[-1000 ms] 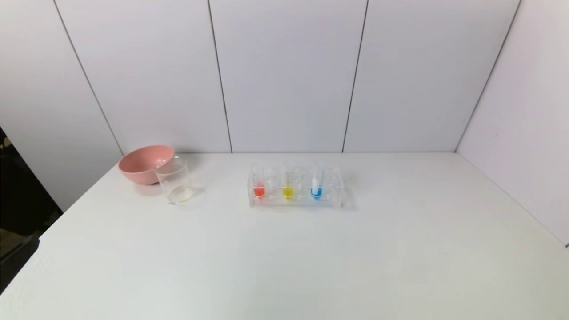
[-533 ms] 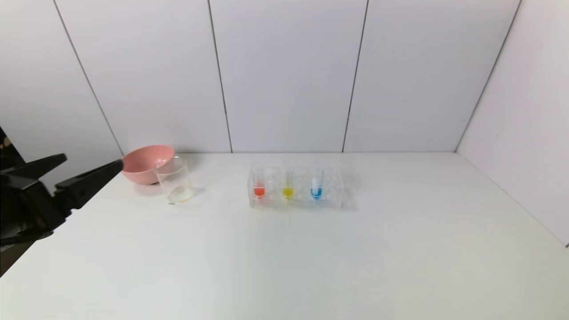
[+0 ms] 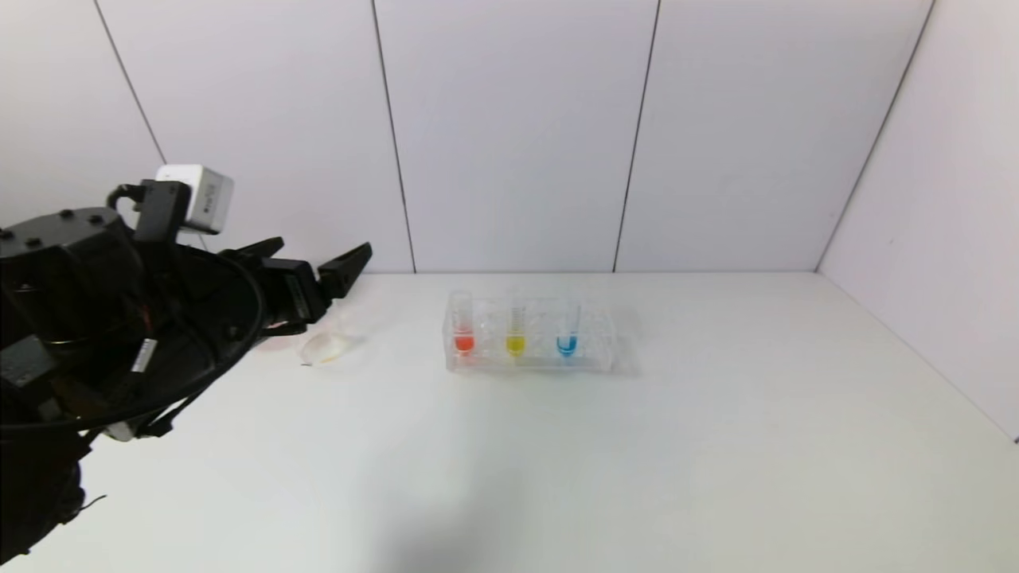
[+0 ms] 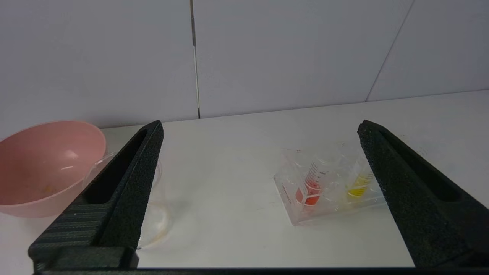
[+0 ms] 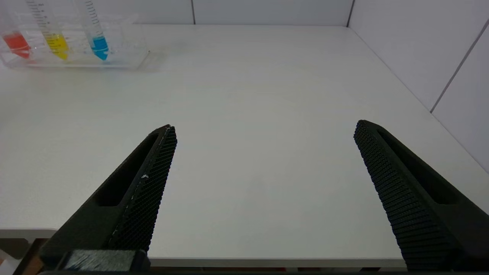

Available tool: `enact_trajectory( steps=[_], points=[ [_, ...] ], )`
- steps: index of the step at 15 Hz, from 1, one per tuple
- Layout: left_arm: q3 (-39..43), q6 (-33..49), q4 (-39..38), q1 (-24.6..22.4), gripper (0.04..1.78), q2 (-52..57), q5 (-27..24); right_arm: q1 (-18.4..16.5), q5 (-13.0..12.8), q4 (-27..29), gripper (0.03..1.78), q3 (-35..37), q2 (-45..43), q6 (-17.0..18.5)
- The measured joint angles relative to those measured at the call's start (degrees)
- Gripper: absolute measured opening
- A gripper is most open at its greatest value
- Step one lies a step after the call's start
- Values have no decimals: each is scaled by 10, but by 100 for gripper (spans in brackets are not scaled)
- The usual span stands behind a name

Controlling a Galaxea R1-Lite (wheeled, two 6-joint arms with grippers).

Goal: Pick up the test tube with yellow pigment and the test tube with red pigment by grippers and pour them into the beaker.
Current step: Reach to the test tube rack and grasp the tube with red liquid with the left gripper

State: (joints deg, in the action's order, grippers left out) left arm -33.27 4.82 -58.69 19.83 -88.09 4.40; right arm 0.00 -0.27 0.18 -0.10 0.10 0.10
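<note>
Upright in a clear rack [image 3: 593, 360] at mid-table stand the test tube with red pigment [image 3: 463, 341] and the test tube with yellow pigment [image 3: 515, 342]. My left gripper [image 3: 324, 248] hangs open and empty above the table's far left, well left of the rack. It covers most of the beaker [image 3: 325, 347], of which only the base shows. In the left wrist view the red tube [image 4: 311, 187] and the yellow tube [image 4: 359, 187] lie ahead between the spread fingers, and the beaker [image 4: 154, 223] shows beside one finger. My right gripper [image 5: 264, 128] is open over the table's near edge.
A blue-liquid tube [image 3: 567, 344] fills the rack's third place. A pink bowl [image 4: 46, 164] sits just behind the beaker, near the back wall. White wall panels close the table at the back and right. Bare tabletop [image 3: 557, 461] stretches in front of the rack.
My left arm came in from the left edge and swung right, and now hides the pink bowl and the beaker's upper part in the head view. Its fingers stayed spread.
</note>
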Motion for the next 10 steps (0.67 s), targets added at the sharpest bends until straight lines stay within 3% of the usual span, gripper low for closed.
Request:
enact_trajectory(
  steps=[6, 10],
  points=[
    [-54, -3, -103, 129, 178, -152, 213, 0, 0, 0, 170, 0, 0, 0],
    [-93, -6, -138, 174, 178, -230, 274, 0, 0, 0, 170, 0, 0, 0]
  ],
)
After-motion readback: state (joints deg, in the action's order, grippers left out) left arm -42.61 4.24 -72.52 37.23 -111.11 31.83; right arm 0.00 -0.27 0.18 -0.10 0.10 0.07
